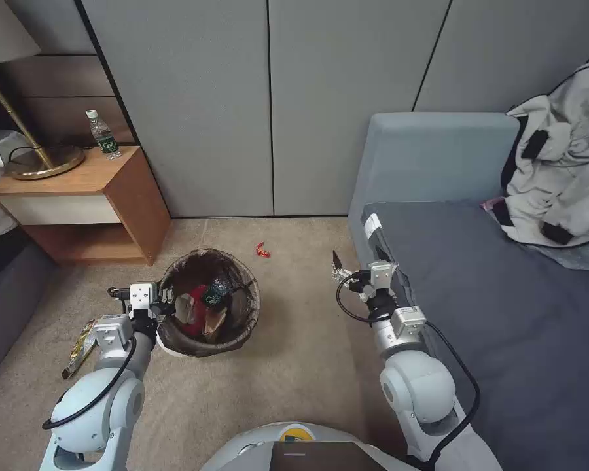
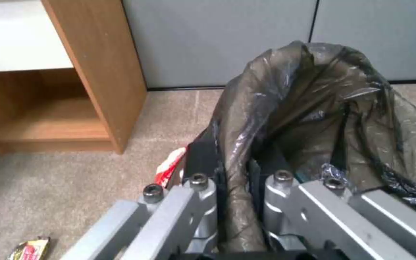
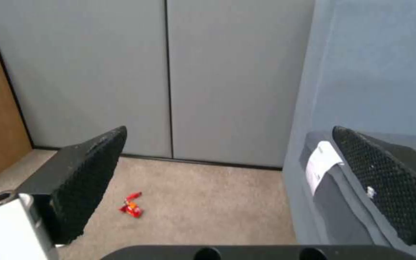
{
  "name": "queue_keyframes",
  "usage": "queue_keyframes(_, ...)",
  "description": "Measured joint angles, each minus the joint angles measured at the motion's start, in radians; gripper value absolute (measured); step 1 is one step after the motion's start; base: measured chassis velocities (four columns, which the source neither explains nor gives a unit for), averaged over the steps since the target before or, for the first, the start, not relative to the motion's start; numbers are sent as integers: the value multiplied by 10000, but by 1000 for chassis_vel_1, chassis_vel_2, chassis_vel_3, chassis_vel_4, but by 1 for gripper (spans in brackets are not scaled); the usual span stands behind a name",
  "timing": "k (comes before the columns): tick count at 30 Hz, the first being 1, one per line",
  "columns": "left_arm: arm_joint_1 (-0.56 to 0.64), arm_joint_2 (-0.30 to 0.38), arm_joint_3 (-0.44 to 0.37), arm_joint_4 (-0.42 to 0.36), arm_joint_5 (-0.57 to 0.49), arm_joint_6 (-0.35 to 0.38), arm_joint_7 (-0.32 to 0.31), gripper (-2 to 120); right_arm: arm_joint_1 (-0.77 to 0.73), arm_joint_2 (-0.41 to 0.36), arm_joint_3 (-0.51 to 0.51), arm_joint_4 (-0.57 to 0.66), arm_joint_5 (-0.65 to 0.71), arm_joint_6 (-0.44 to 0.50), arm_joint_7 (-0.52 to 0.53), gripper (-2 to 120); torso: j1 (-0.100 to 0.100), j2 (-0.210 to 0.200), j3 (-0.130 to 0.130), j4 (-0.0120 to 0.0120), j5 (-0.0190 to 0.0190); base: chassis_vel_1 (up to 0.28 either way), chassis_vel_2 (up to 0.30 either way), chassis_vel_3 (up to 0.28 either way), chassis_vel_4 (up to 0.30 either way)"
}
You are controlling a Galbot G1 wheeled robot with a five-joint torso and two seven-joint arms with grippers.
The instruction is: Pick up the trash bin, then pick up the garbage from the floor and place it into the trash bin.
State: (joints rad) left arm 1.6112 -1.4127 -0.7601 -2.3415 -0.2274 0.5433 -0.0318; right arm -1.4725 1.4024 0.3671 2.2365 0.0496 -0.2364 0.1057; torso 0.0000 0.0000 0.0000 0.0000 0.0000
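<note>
Left gripper (image 1: pixel 165 302) clamps trash bin (image 1: pixel 242 327) rim; right gripper (image 1: pixel 341 268) spread (nothing held)

The trash bin (image 1: pixel 209 304) is a small round white bucket lined with a dark brown bag folded over its rim, upright, and inside it lie a red-and-white packet, brown paper and a small green-labelled bottle. A small red wrapper (image 1: pixel 262 250) lies on the carpet beyond the bin, near the wall. A yellow-brown snack wrapper (image 1: pixel 78 348) lies on the floor on the bin's left.
</note>
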Motion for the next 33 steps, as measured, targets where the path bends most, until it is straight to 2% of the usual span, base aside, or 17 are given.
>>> queue_keyframes(33,7,-24,-22,22,-1,-31,-2,7,-52,9,9,-17,4,64,3,100,0,0,0,0,0,-55,60,61,-59)
